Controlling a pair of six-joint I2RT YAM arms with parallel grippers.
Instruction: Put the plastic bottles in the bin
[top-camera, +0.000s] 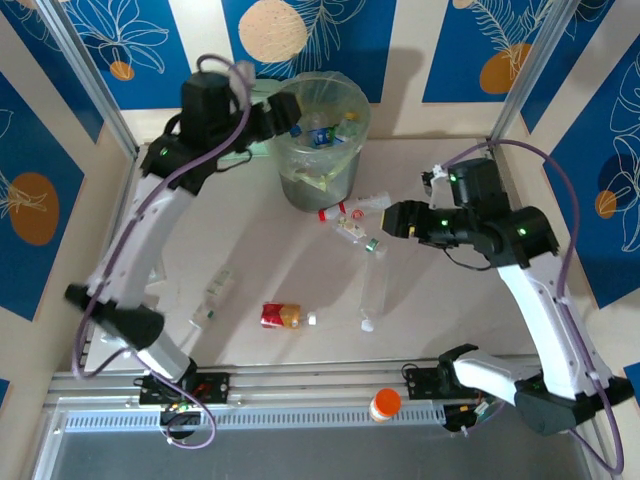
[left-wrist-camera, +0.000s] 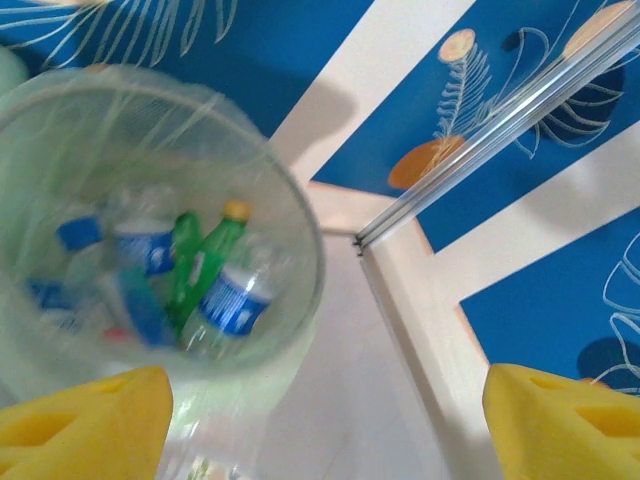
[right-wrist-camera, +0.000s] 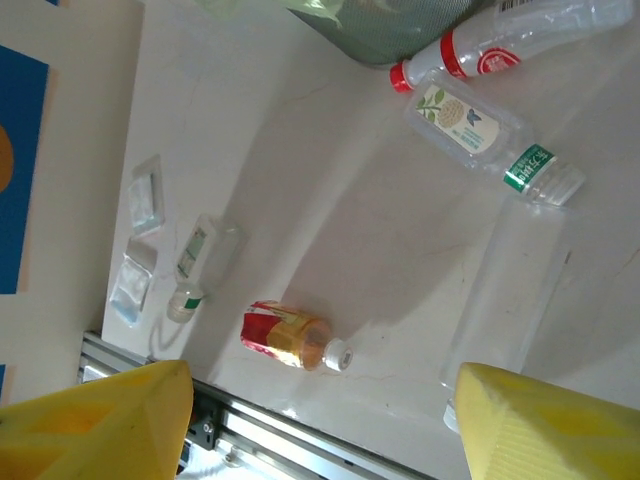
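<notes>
Left fingers (left-wrist-camera: 85, 420) spread wide, nothing between them, hanging over the bin (left-wrist-camera: 300, 240); inside the bin lie a green bottle (left-wrist-camera: 215, 250) with a yellow cap and a blue-labelled bottle (left-wrist-camera: 232, 305) among others, blurred. Right fingers (right-wrist-camera: 100, 420) likewise released and empty, above the desk (top-camera: 300, 265) near the bin's foot. 5 bottles lie on the desk: red-capped bottle (right-wrist-camera: 480, 50) just beside the bin's foot; leaf-labelled bottle (right-wrist-camera: 470, 118) next to it; tall clear bottle (right-wrist-camera: 510, 290); red-labelled bottle (right-wrist-camera: 285, 338); small clear bottle (right-wrist-camera: 200, 260) well apart, at the left.
</notes>
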